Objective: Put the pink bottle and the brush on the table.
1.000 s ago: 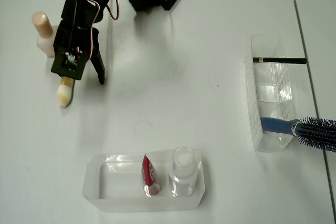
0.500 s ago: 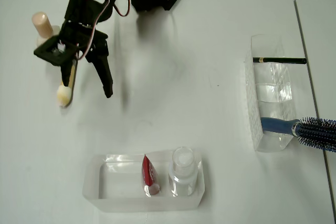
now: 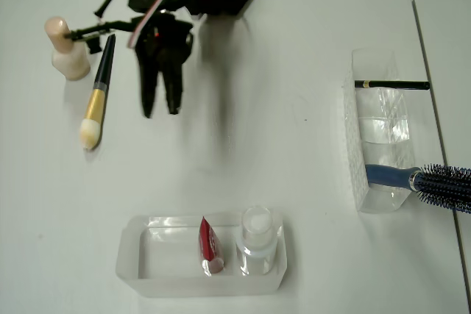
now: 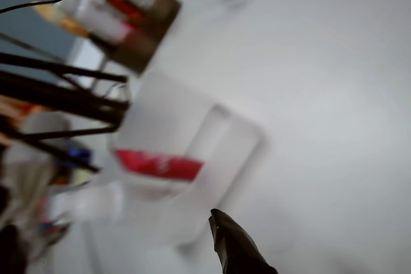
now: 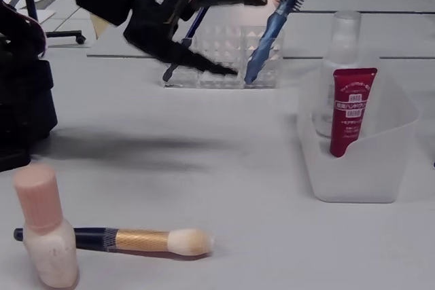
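Pink bottle (image 3: 66, 51) stands upright at the worktop's (image 3: 294, 152) far left in the overhead view; brush (image 3: 96, 93) lies flat just beside it, bristles toward the near edge — apparently not touching. Gripper (image 3: 160, 104) hangs above the worktop right of the brush — jaws parted, holding nothing. Red tube (image 3: 208, 244) stands in a clear tray (image 3: 147, 270).

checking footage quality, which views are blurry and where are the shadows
Wrist view: heavily motion-blurred, the red tube smeared. Overhead view: sharp, soft shadow on the table beside the gripper. Fixed view: sharp, broad shadow under the arm; brush crisp.
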Action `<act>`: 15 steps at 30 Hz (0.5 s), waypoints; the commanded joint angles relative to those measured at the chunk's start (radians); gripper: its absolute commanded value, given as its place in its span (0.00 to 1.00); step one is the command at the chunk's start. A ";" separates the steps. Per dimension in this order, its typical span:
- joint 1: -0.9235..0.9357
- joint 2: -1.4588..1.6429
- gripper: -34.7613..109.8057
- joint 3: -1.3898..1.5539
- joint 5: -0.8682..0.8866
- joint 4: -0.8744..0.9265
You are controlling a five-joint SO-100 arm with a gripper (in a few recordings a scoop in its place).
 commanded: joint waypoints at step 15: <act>-0.198 0.534 0.24 0.443 0.373 0.089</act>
